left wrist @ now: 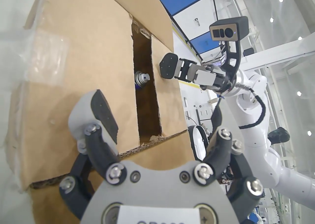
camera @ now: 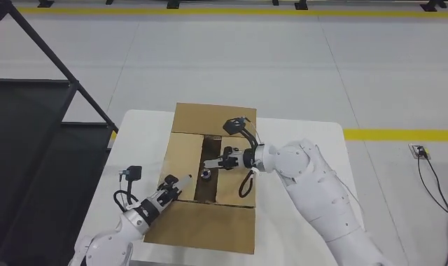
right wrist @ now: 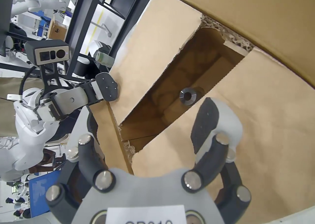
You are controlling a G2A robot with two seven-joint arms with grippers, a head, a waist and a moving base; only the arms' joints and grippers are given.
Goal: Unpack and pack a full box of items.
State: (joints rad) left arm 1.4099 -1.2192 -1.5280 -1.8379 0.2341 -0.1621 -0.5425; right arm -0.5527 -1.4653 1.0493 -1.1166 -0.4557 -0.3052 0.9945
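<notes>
A brown cardboard box (camera: pixel 199 227) lies on the white table (camera: pixel 301 136), its two inner flaps nearly closed with a narrow dark gap between them. In that gap stands a spray can with a metal top (left wrist: pixel 141 79) (right wrist: pixel 188 95) (camera: pixel 207 173). My left gripper (camera: pixel 178 182) (left wrist: pixel 157 111) is open at the near-left flap (left wrist: pixel 73 62), one finger above the cardboard and one past its edge. My right gripper (camera: pixel 213 164) (right wrist: pixel 147 116) is open over the right flap (right wrist: pixel 258 111) beside the gap. Its dark pad (left wrist: pixel 169 66) is held clear of that flap's edge.
A black metal rack (camera: pixel 42 147) stands off the table's left side. The box's far flap (camera: pixel 213 117) and near flap are folded outward flat. Bare table lies to the right of the box, and a yellow floor line (camera: pixel 395 134) runs beyond it.
</notes>
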